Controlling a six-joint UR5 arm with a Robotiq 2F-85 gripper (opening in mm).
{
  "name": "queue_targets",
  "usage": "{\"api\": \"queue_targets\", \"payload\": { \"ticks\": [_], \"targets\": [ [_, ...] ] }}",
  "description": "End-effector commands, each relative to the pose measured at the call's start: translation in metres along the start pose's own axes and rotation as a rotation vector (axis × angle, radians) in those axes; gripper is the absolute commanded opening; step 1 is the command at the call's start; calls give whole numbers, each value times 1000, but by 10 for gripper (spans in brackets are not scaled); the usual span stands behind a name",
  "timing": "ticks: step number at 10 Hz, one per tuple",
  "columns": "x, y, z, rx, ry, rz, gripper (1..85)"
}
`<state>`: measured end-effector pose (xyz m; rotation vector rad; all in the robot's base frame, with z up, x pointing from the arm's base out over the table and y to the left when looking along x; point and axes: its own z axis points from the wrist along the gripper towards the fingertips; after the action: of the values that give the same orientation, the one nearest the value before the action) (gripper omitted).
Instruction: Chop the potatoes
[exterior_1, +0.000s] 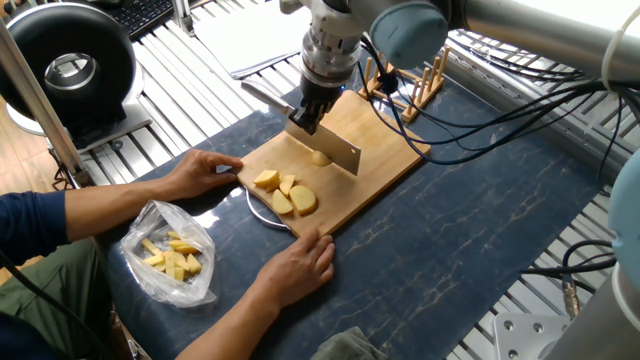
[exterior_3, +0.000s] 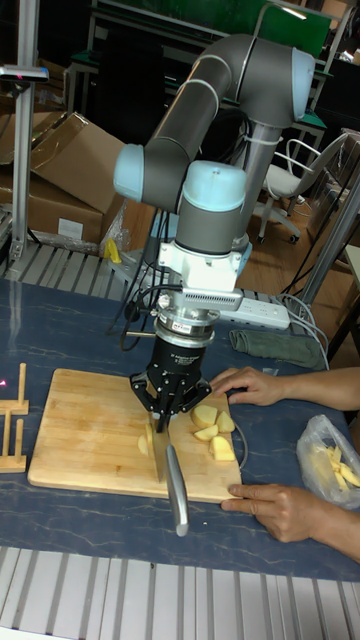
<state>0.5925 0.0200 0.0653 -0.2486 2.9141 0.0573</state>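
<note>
My gripper (exterior_1: 308, 108) (exterior_3: 171, 412) is shut on the top of the blade of a cleaver-like knife (exterior_1: 327, 146) (exterior_3: 177, 488), next to the handle. The blade hangs over the middle of the wooden cutting board (exterior_1: 385, 150) (exterior_3: 80, 430). Its edge sits at a small pale potato piece (exterior_1: 320, 158) (exterior_3: 146, 443), which the blade partly hides. Several cut potato chunks (exterior_1: 285, 192) (exterior_3: 213, 427) lie together at the board's end nearest the person.
A person's hands (exterior_1: 200, 172) (exterior_1: 297, 268) hold the board's near corners. A clear plastic bag of yellow pieces (exterior_1: 172, 255) (exterior_3: 335, 465) lies beside them. A wooden rack (exterior_1: 405, 75) stands behind the board. Cables trail across the mat on the right.
</note>
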Motion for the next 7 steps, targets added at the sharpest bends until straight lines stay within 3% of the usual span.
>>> {"api": "queue_targets", "payload": {
  "ticks": [1, 2, 5, 7],
  "targets": [
    [-1, 0, 7, 0, -21, 4, 10],
    [2, -1, 4, 3, -14, -1, 10],
    [12, 1, -44, -14, 69, -11, 10],
    [4, 8, -47, -15, 68, 22, 10]
  ]
}}
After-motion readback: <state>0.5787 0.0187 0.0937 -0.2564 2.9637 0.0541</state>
